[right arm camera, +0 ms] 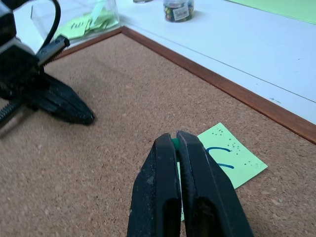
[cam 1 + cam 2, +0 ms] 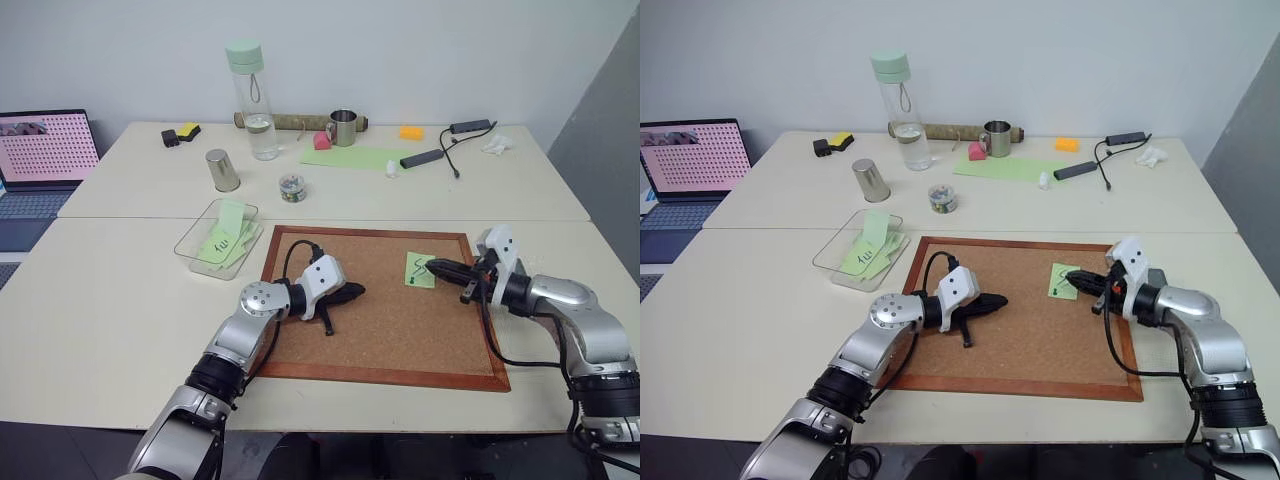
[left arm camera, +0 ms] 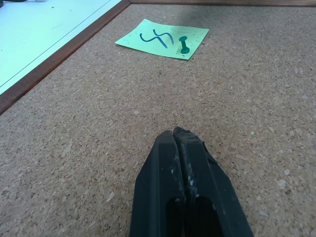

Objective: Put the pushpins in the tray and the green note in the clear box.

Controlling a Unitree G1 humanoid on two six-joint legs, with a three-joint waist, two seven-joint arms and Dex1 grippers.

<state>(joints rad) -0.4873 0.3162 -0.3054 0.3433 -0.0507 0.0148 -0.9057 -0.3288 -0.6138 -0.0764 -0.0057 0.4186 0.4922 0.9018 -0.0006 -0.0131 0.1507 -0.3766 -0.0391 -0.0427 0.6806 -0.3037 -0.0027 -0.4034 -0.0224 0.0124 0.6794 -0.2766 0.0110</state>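
Observation:
The green note (image 3: 158,37) with its squiggle lies flat on the corkboard (image 2: 400,330), toward the board's right side. A green pushpin (image 3: 184,45) stands in the note's near edge. My right gripper (image 2: 432,268) hovers just above the note's right edge, shut. In the right wrist view a small green thing (image 1: 173,143) shows between its tips; I cannot tell what it is. My left gripper (image 2: 355,292) hovers shut and empty over the board, just left of the middle. The clear box (image 2: 215,240) sits off the board's left corner with green notes inside. The tray is mostly hidden behind my right gripper.
A small jar of mixed pins (image 2: 292,187) stands behind the board. Farther back are a water bottle (image 2: 250,100), two metal cups (image 2: 222,170), a large pale green sheet (image 2: 355,158) and a cable (image 2: 450,150). A laptop (image 2: 40,150) sits at the far left.

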